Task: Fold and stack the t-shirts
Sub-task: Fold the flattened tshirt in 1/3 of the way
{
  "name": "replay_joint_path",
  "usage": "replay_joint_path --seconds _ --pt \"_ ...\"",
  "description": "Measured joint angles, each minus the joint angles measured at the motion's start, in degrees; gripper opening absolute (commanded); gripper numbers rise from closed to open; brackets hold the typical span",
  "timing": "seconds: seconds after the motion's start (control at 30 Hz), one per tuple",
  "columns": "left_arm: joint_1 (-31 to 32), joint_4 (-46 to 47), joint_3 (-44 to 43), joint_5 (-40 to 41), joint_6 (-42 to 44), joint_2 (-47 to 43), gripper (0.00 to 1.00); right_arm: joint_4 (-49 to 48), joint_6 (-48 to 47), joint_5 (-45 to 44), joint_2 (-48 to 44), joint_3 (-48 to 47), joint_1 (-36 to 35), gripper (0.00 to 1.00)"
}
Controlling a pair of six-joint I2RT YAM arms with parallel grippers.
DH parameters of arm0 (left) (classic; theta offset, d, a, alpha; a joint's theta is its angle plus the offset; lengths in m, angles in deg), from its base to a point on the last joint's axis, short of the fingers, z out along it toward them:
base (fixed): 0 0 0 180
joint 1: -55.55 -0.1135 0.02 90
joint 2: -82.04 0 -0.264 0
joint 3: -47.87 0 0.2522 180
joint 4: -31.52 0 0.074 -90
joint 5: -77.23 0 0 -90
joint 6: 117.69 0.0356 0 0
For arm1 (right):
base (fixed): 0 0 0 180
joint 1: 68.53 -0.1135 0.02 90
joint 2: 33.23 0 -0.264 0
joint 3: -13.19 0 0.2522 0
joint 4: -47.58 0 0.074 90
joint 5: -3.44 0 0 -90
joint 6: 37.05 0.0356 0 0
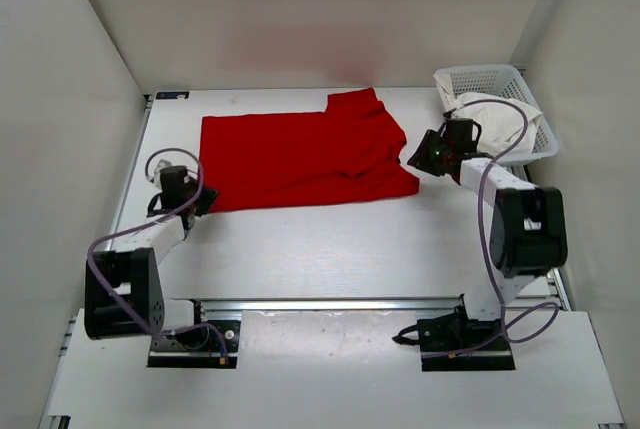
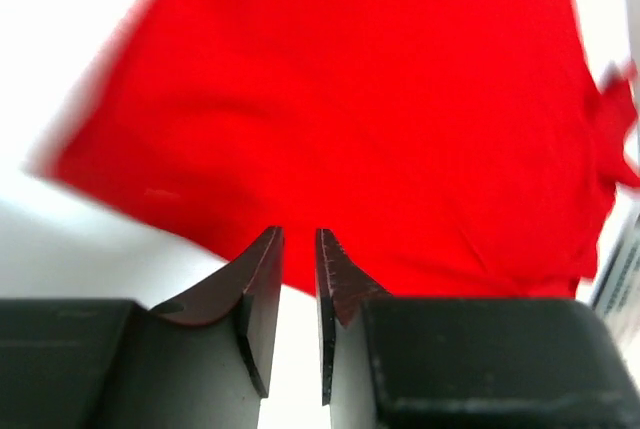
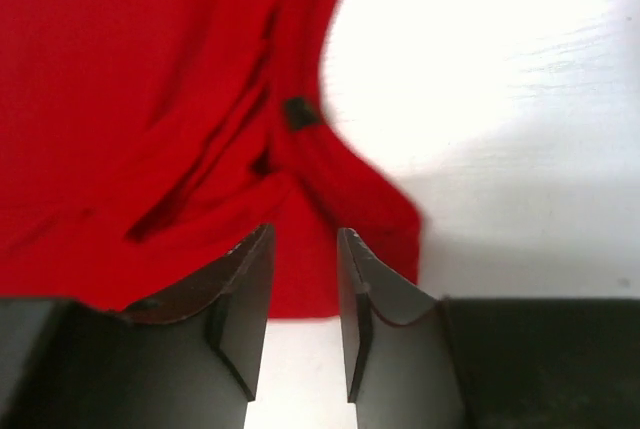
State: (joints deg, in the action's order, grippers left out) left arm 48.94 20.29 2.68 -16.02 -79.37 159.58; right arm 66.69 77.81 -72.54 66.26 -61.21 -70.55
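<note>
arm bases: bolted on the near edge of the worktop (image 1: 330, 244), one to the left, one to the right.
left claw (image 1: 203, 199): low over the worktop at the near left corner of the red t-shirt (image 1: 300, 154). from its own camera the left claw (image 2: 298, 234) has its jaws a narrow slit apart with nothing between them, red cloth and white worktop showing in the gap, and the tips sit right at the cloth's edge.
right claw (image 1: 418, 161): at the right edge of the red t-shirt, by the rumpled collar end. from its wrist the right claw (image 3: 300, 232) is parted a little and pinches nothing, with cloth edge and worktop showing through the gap.
red t-shirt: lies mid-worktop, mostly flat, one sleeve poking out at the far side and creases near the neck opening (image 3: 290, 99).
basket (image 1: 480, 74): white mesh, far right corner.
white t-shirt (image 1: 495, 114): bunched in the basket, spilling over its left rim.
</note>
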Motion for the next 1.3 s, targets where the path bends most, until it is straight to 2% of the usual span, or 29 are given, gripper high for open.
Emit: replay_joint_path --seconds 0.07,0.17,0.27,0.37,0.5,0.63,0.8,1.0,1.13,1.3 --pt "5.2 -0.8 -1.6 2.2 0.8 -1.8 0.31 -0.1 0.0 -1.6 -4.7 2.1 -1.2 0.22" --pt "14.6 -1.0 -7.6 4.5 2.2 1.2 0.3 -1.5 0.1 -2.1 -8.2 3.8 -3.6 0.01" --pt "21.1 -0.7 -14.7 5.2 3.3 9.0 0.26 -1.5 0.2 -1.6 -4.7 3.1 -5.4 0.0" --pt "23.8 -0.4 -19.8 4.8 4.2 17.4 0.26 -0.3 0.1 -1.5 1.0 2.4 -5.6 0.0" --pt "22.5 -1.1 -19.5 4.2 4.3 22.4 0.27 1.5 0.6 -1.7 4.5 2.4 -4.9 0.0" --pt "18.3 2.4 -15.1 0.8 3.4 21.9 0.28 -0.6 2.1 -1.6 3.1 5.4 -3.5 0.0" --pt "14.9 5.9 -6.6 -1.8 2.1 15.7 0.28 -5.7 5.1 -0.2 -5.1 17.4 -1.6 0.0" --pt "16.6 4.5 2.6 -2.2 2.4 5.7 0.3 -8.4 7.4 0.9 -17.7 30.9 -2.4 0.0" --pt "17.4 2.8 8.5 -2.8 2.8 -1.9 0.33 -3.0 7.1 1.0 -26.4 35.7 -2.5 0.0" --pt "18.0 -2.8 8.9 -2.6 4.3 -7.5 0.37 6.8 6.0 -0.8 -31.1 32.7 -6.3 0.11"
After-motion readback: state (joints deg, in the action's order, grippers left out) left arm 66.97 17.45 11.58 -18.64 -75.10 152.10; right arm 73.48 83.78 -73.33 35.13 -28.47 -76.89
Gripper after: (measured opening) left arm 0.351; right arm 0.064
